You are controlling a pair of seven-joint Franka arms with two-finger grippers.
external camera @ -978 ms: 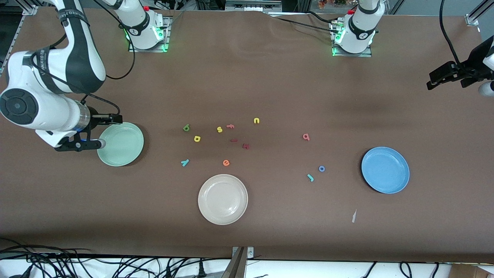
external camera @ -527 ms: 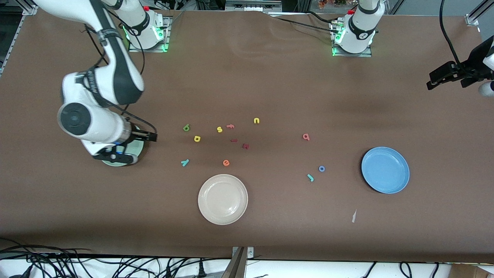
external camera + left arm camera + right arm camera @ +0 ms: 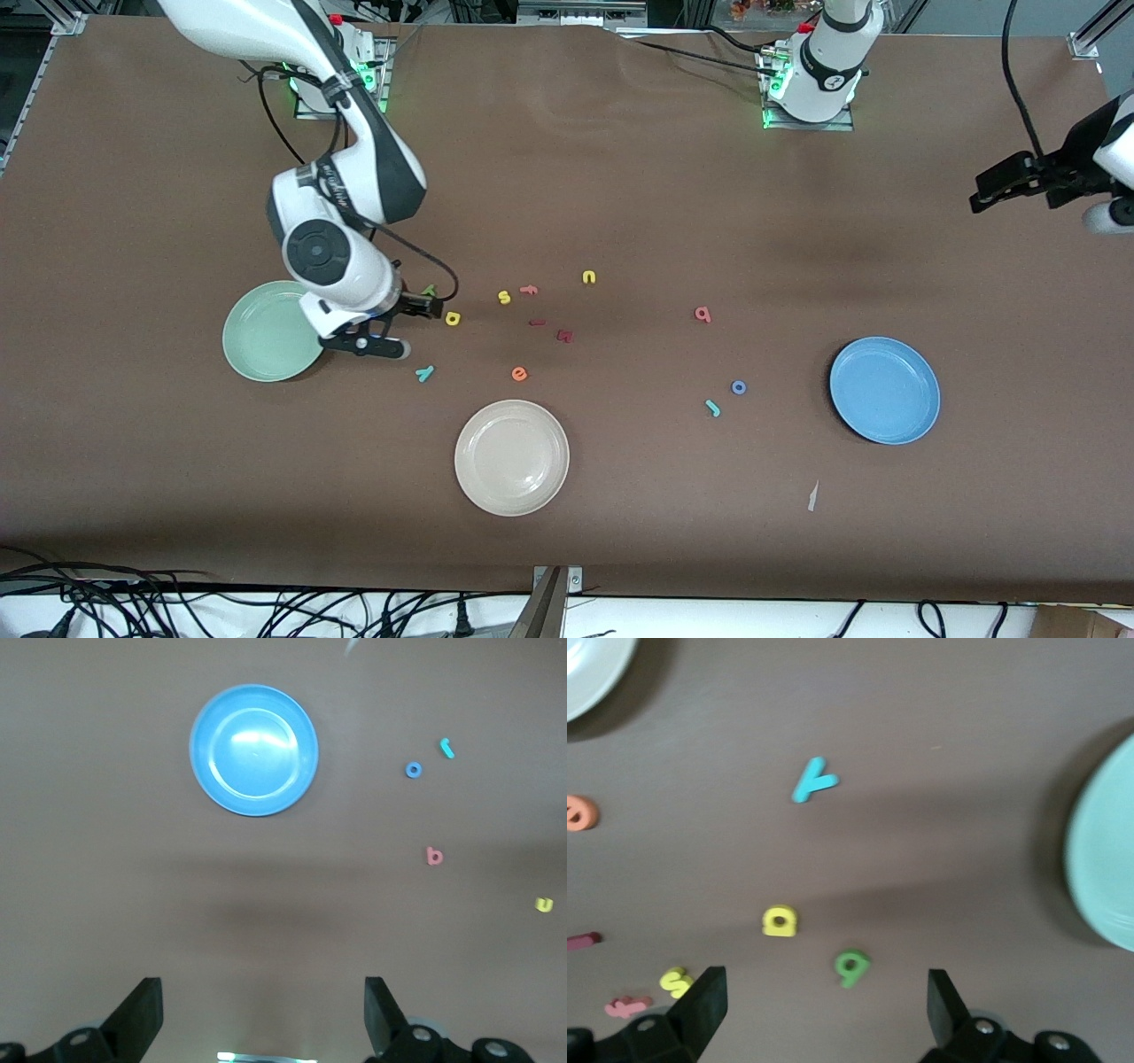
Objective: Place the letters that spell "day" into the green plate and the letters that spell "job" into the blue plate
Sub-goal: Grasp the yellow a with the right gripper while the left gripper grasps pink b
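Note:
My right gripper [image 3: 411, 328] hangs open and empty over the table between the green plate [image 3: 257, 341] and the letters. The olive-green round letter [image 3: 852, 966] lies just ahead of its fingers, with the yellow round letter [image 3: 780, 921] and the teal "y" [image 3: 813, 780] close by. The salmon "b" [image 3: 702, 314], blue "o" [image 3: 738, 387] and teal "j" [image 3: 712, 408] lie near the blue plate [image 3: 884, 390]. My left gripper [image 3: 985, 189] waits open, high over the left arm's end of the table.
A cream plate [image 3: 511, 457] sits nearer the front camera. An orange "e" [image 3: 519, 374], a yellow "s" [image 3: 504, 297], a yellow "n" [image 3: 589, 277], a salmon "f" [image 3: 529, 289] and dark red letters [image 3: 564, 336] lie mid-table. A paper scrap [image 3: 812, 496] lies near the blue plate.
My right arm has swung from the green plate's outer edge, across the plate, to the letters beside it. My left gripper has shifted only slightly.

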